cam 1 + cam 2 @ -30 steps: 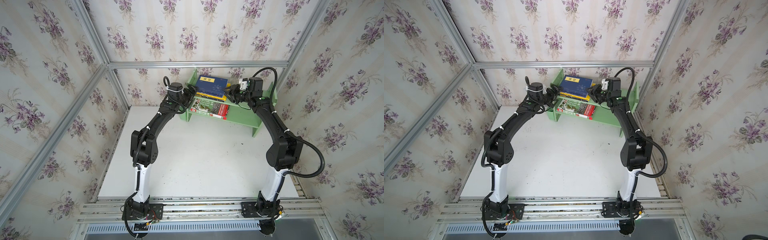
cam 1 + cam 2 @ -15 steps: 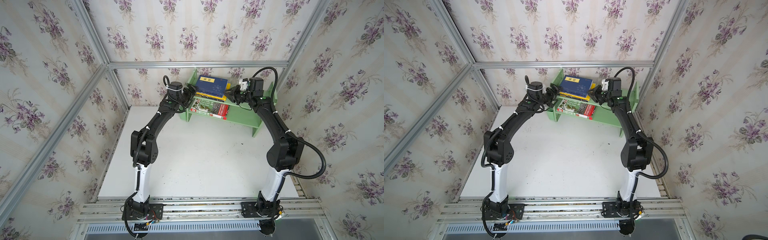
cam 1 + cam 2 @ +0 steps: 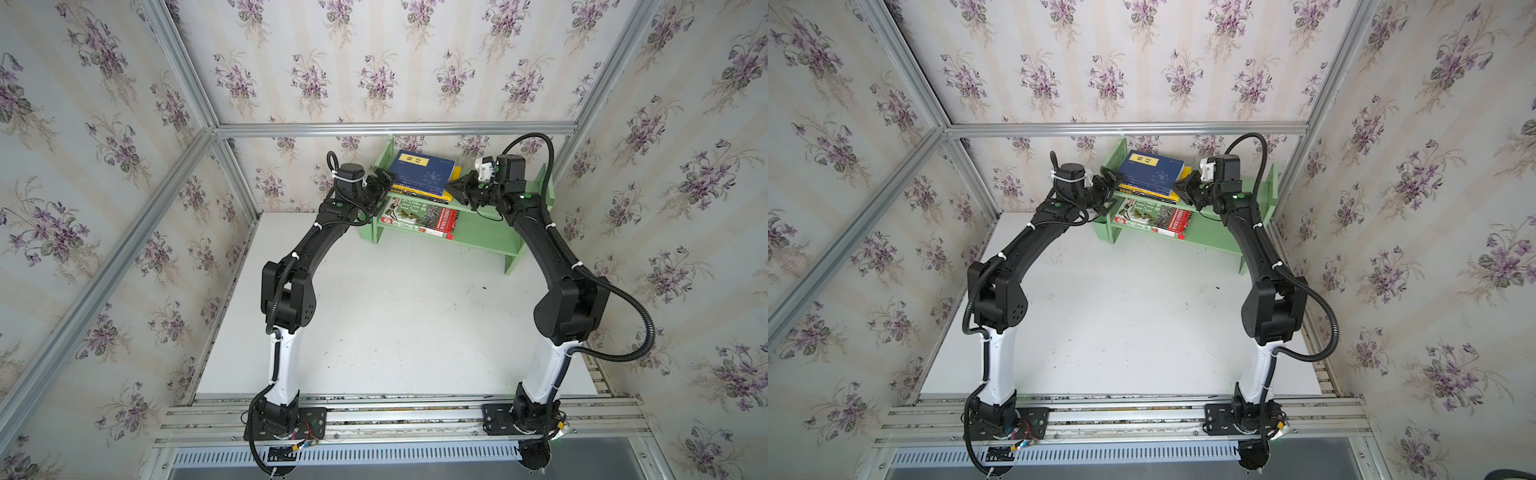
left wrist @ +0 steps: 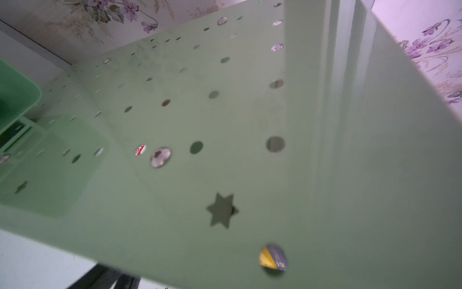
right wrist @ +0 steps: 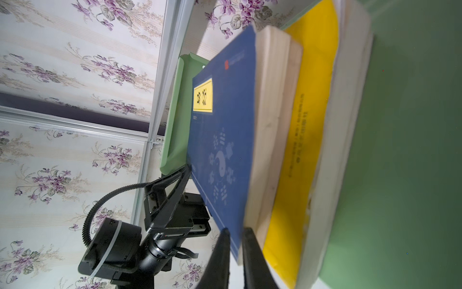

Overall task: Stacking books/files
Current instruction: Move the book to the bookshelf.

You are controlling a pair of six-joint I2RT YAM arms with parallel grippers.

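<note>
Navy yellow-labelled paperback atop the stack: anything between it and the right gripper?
Nothing visible: the corner of the navy yellow-labelled paperback sits between the black fingers of the right gripper.

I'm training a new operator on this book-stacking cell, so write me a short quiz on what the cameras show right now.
1. True or false: the navy book lies on top of the stack on the upper tier of the shelf.
2. Which cover faces up on the lower tier? A) a black one B) the green plant-photo book C) a yellow one
3. Name the gripper whose jaws stand wide open.

Key: 1 true. 2 B. 3 the left gripper.
</note>
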